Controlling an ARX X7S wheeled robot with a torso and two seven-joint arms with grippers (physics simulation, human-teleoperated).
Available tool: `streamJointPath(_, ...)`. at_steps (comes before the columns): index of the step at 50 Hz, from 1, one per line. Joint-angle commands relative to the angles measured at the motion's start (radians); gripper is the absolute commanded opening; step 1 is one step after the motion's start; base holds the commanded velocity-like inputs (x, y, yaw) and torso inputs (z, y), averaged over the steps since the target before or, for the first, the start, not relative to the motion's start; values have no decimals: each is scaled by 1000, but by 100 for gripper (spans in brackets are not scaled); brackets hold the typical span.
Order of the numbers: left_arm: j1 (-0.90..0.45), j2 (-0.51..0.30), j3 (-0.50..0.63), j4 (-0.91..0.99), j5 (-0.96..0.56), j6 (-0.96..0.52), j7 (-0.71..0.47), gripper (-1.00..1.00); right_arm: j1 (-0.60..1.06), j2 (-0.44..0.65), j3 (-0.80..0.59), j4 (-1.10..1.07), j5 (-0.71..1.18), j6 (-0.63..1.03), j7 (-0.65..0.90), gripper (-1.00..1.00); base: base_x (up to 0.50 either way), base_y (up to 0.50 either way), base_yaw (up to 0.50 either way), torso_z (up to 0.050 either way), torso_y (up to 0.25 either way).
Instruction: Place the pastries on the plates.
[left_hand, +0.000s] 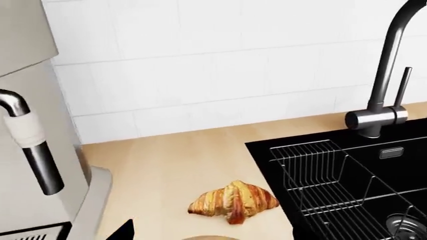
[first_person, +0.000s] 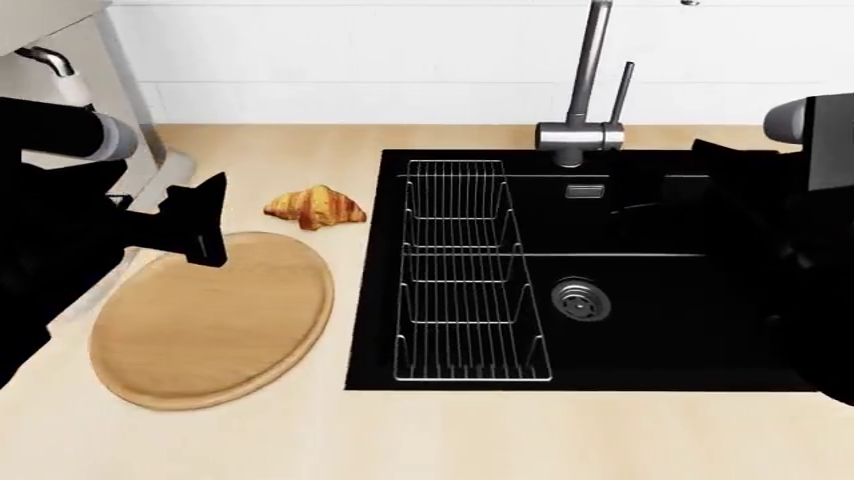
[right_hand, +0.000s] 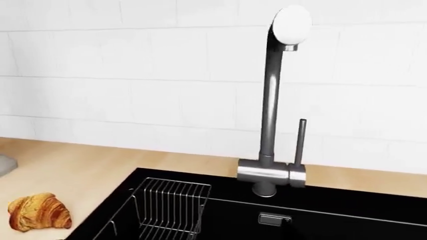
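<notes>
Head view: one golden-brown flaky croissant (first_person: 315, 207) lies on the light-wood counter (first_person: 400, 440), just beyond the far rim of the plain oval light-wood plate (first_person: 214, 318) and apart from it by a narrow strip of counter. The plate carries nothing. The croissant sits between the base of the grey espresso machine (first_person: 80, 70) and the black recessed sink (first_person: 667, 270).

Left pincer (first_person: 200, 225): black, hangs above the plate's far-left edge, near the croissant but not touching it. Only one dark finger shape is visible; cannot tell whether it is spread or closed. Nothing seen in its grip.

Right pincer (first_person: 721, 170): dark mass over the sink's right side, blending with the black basin; state cannot be told.

Sink contents: wire rack (first_person: 461, 270) in the left part, round metal drain (first_person: 579, 298) in the middle. Dark metal tap (first_person: 583, 110) stands behind the sink against the white tiled wall (right_hand: 133, 75).

Second pastry and second plate not seen in any view.
</notes>
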Motion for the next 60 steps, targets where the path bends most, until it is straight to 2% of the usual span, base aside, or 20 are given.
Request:
streamJointPath(1,24,-12,-17,7,-2,15,-3,100,15,-7,-11,11,-1,0,10,100,-2,500,0,0,0)
streamJointPath(12,54,-21,-26,31,-11,20,-13,100,-16,-19,-4,14,-22,-49,-4,100,25,496,0,0,0)
streamJointPath(26,41,-8,3,19,-3,25,-2,100,-13,-17,-4,15,-18,-61,-12,100,280,-131,0,0,0)
streamJointPath(32,18,7,38,4,18,24,7,100,65,-4,-22,28,17,4,13,100,250,-246,0,0,0)
streamJointPath(34,-34,26,60,-12,13,10,-1,100,141,-15,-47,49,26,35,25,100,282,-69,0,0,0)
streamJointPath(36,-77,35,78,-36,20,1,-2,100,147,-41,-39,81,40,54,68,100,0,0,0,0,0)
streamJointPath(45,-75,38,82,-46,35,17,2,100,119,-39,-47,88,40,63,84,100,0,0,0,0,0)
streamJointPath(47,-186,58,120,-91,-16,-53,-17,100,275,-44,-71,163,68,141,103,100,0,0,0,0,0)
streamJointPath(50,-308,72,184,-168,18,-86,22,100,407,-50,-122,242,32,150,77,100,0,0,0,0,0)
streamJointPath(51,-337,85,201,-208,46,-76,38,100,372,-38,-153,224,21,157,66,100,0,0,0,0,0)
streamJointPath(53,-310,87,195,-206,51,-60,35,100,323,-25,-156,204,2,129,58,100,0,0,0,0,0)
streamJointPath(60,-301,115,214,-211,66,-36,45,100,281,-22,-196,193,-69,54,36,100,224,217,0,0,0)
